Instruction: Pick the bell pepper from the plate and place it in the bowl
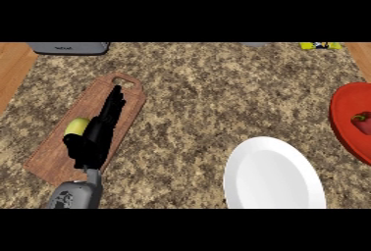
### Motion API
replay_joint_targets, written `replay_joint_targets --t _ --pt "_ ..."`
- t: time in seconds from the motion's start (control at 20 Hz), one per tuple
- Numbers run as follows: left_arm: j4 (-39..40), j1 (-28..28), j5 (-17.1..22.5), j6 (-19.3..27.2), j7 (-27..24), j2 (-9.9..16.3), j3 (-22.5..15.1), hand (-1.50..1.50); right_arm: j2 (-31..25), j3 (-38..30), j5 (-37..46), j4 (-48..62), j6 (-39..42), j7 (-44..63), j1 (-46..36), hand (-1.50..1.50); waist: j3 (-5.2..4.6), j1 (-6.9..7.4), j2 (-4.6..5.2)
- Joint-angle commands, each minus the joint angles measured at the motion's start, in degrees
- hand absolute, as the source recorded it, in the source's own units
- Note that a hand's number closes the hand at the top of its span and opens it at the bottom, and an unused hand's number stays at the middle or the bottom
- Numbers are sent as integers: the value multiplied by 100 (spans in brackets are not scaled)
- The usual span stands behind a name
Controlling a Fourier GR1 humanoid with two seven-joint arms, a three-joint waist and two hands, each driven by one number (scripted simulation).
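Bell pepper (361, 121): still on red plate (346, 128), desk's right edge.
White bowl (272, 175): empty.
Left robot hand (98, 135): released, fingers straight over cutting board (59, 152).
Risk: it nudges yellow-green fruit (77, 126) beside it.

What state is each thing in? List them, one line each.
left hand: open, fingers straight, above the cutting board
bell pepper: lying on the red plate
white bowl: nothing in it
yellow-green fruit: on the cutting board, beside the left hand
right hand: not in view
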Motion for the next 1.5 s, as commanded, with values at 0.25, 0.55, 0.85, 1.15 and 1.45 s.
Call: replay_joint_targets --t 0.25,0.55,0.85,1.15,1.45 --pt "-42 167 307 -349 -106 263 259 0 -391 -926 -877 712 524 -508 -538 -150 -10 -47 -22" --pt "-169 208 221 -251 6 220 228 0 -988 -1181 -1202 1262 1611 -219 -550 -150 -7 -48 -22" --pt "-202 184 2 -68 37 68 46 0 -1391 -1374 -1486 1510 2514 -352 -186 -150 6 -52 -7" --pt "-91 253 186 -229 -170 161 212 0 -1241 -1339 -1618 1362 2902 -333 -58 -150 9 -17 -7" --pt "-40 -78 155 -119 124 180 310 0 -1348 -1244 -1678 1110 3278 -824 610 -150 16 -136 -18"
